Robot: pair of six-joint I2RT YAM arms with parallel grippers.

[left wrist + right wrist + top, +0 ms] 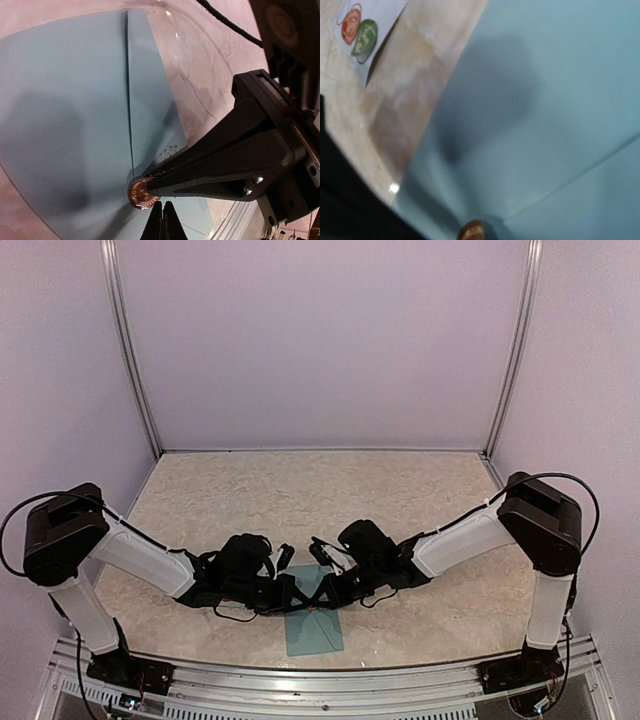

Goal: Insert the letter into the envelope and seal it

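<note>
The teal envelope (318, 632) lies flat at the near edge of the table, its flap seam showing in the left wrist view (75, 125). A brown-red round sticker (138, 194) sits at the flap's point. My right gripper (150, 188) reaches in from the right, shut, with the sticker's edge at its tips. In the right wrist view the sticker (475, 231) and the envelope (545, 100) show. My left gripper (163, 216) is shut and empty, its tips just beside the sticker. Both grippers, left (291, 592) and right (320, 592), meet over the envelope's middle. The letter is out of view.
A white strip of round stickers (364, 31) with a red and a green one lies on the marbled tabletop (300, 490) beside the envelope. The metal rail at the table's near edge (330, 680) runs just below the envelope.
</note>
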